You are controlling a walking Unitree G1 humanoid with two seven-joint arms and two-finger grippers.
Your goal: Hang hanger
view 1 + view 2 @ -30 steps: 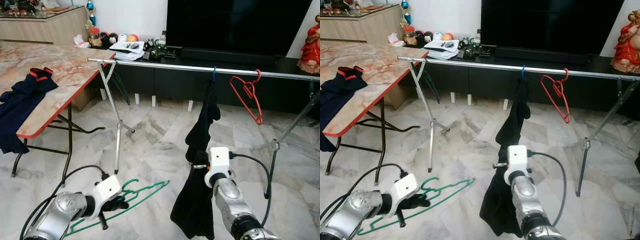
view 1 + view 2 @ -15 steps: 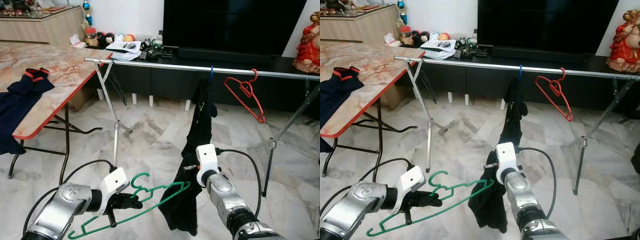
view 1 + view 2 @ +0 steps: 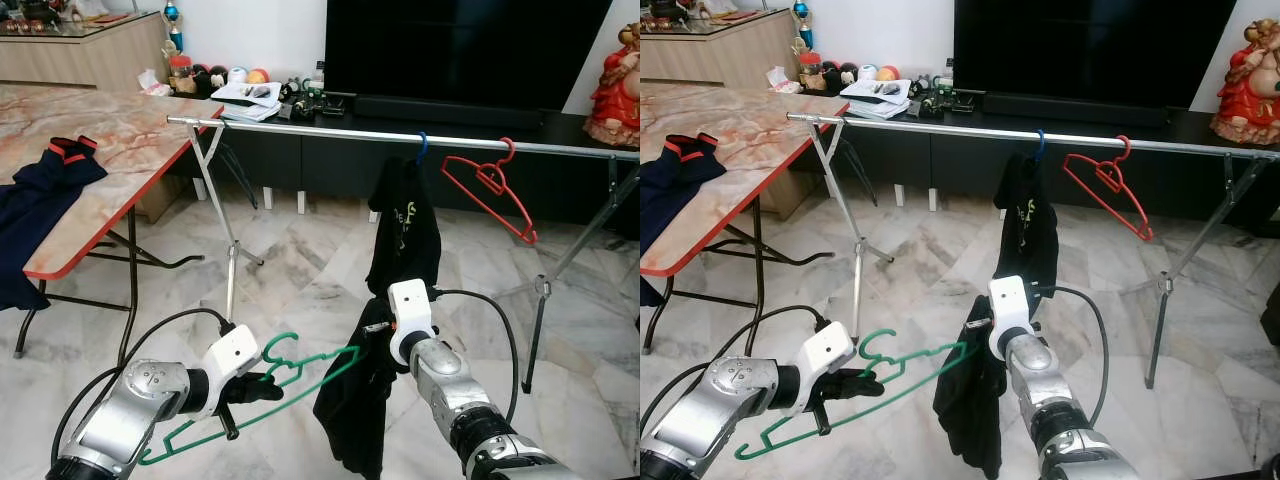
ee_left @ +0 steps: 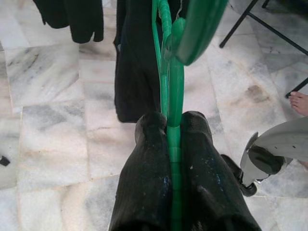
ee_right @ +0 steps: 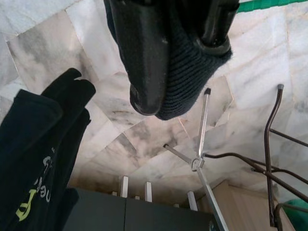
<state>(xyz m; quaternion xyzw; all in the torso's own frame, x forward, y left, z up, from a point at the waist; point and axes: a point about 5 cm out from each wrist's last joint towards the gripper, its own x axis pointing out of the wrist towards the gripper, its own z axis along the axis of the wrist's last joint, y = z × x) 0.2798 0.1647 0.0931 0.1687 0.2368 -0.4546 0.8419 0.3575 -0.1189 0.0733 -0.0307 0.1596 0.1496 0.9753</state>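
- Floor: pale veined marble tiles, glossy, throughout.
- Folding table: at 9 to 10 o'clock; pink marbled top, red edge, black legs; dark blue garment draped over its near end.
- Television: large, dark screen, at 12 o'clock, above a long black low cabinet.
- Wooden sideboard: at 11 o'clock.
- Wall: white.
- Red figurine: at 2 o'clock.
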